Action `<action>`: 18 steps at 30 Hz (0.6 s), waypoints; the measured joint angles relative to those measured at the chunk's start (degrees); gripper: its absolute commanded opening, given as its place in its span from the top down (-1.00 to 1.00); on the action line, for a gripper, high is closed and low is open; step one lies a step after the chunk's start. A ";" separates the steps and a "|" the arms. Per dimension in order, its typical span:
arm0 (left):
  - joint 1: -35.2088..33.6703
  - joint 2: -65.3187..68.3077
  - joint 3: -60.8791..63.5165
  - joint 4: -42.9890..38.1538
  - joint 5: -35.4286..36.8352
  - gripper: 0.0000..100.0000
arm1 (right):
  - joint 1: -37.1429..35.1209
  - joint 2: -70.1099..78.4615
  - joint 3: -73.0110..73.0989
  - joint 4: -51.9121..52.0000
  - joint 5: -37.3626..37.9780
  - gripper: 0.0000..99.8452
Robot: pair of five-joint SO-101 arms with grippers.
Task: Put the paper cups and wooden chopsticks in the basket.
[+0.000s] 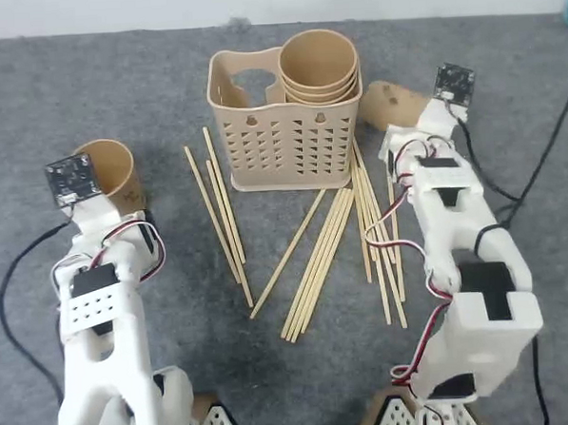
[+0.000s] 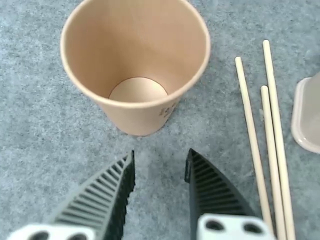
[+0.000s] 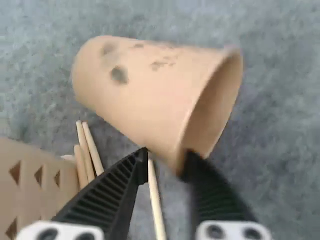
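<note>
A beige slotted basket stands at the table's back middle with stacked paper cups in its right end. Left of it an upright paper cup stands on the carpet. My left gripper is open just short of this cup, with nothing between its fingers. A second paper cup lies on its side right of the basket. My right gripper is open, its fingers straddling the lower rim of that cup. Several wooden chopsticks lie scattered in front of the basket.
Grey carpet covers the table. Loose chopsticks lie between the left cup and the basket corner. More chopsticks lie beside the right arm. Cables trail off at both sides.
</note>
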 measured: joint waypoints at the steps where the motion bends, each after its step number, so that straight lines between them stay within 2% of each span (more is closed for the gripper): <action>1: 0.00 0.00 0.00 0.00 0.00 0.67 | 0.00 -0.09 -0.62 2.29 1.85 0.99; 3: 0.00 0.00 0.00 0.00 0.00 0.67 | -0.18 -1.23 -1.14 7.30 4.31 0.98; 9: 0.00 0.00 0.00 0.00 0.00 0.67 | 1.93 -11.25 -1.14 22.51 5.19 0.98; 14: 0.00 0.00 0.00 0.00 0.00 0.67 | 5.36 -20.48 -1.14 30.51 5.45 0.98; 18: 0.00 0.00 0.00 0.00 0.00 0.67 | 7.38 -26.11 -1.14 36.84 10.55 0.98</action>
